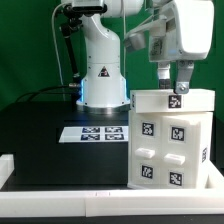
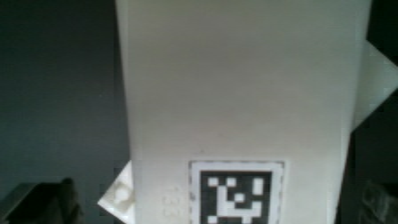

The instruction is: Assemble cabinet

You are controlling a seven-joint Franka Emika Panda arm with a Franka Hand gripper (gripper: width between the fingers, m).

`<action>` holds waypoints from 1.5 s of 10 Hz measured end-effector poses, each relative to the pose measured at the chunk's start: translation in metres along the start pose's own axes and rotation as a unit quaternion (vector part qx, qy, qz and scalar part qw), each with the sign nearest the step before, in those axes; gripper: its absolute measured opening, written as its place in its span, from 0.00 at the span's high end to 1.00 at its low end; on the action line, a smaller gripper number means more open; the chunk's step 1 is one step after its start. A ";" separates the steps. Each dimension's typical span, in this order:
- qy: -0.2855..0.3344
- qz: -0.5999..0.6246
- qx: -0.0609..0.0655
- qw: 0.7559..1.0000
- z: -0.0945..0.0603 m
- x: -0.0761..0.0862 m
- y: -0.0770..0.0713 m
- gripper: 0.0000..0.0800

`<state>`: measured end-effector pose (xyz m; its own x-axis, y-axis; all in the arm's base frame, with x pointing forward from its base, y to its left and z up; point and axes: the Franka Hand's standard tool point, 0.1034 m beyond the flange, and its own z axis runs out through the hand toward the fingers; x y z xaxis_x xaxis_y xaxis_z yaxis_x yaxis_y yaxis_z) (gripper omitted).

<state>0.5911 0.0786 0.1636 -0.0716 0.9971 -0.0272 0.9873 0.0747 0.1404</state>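
Observation:
The white cabinet body (image 1: 170,145) stands upright at the exterior view's right, near the front rim. Its front face shows two tall doors with handles and black-and-white tags (image 1: 178,132), and one more tag lies on its top (image 1: 177,100). My gripper (image 1: 175,88) hangs straight down over the top of the cabinet, fingers apart, tips at the top surface on either side of that tag. In the wrist view the cabinet's white surface (image 2: 231,90) fills the middle, with a tag (image 2: 237,195) on it. One dark finger (image 2: 45,203) shows on each side of it, clear of the white edge.
The white robot base (image 1: 100,75) stands at the back centre. The marker board (image 1: 100,132) lies flat on the black table (image 1: 40,140), to the exterior view's left of the cabinet. A low white rim (image 1: 60,200) runs along the front.

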 end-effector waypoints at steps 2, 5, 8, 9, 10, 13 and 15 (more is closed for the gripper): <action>0.000 0.004 0.007 1.000 0.008 -0.001 -0.003 0.00; 0.000 0.006 0.008 1.000 0.009 -0.002 -0.004 0.30; -0.001 0.029 0.012 1.000 0.009 -0.003 -0.003 0.30; 0.000 0.045 0.012 0.999 0.010 -0.005 -0.003 0.30; 0.000 0.085 0.013 0.996 0.010 -0.007 -0.003 0.30; 0.003 0.195 0.014 0.981 0.010 -0.011 -0.003 0.30; 0.007 0.282 0.017 0.959 0.010 -0.011 -0.003 0.30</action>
<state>0.5906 0.0676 0.1537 0.4735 0.8789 0.0570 0.8735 -0.4769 0.0975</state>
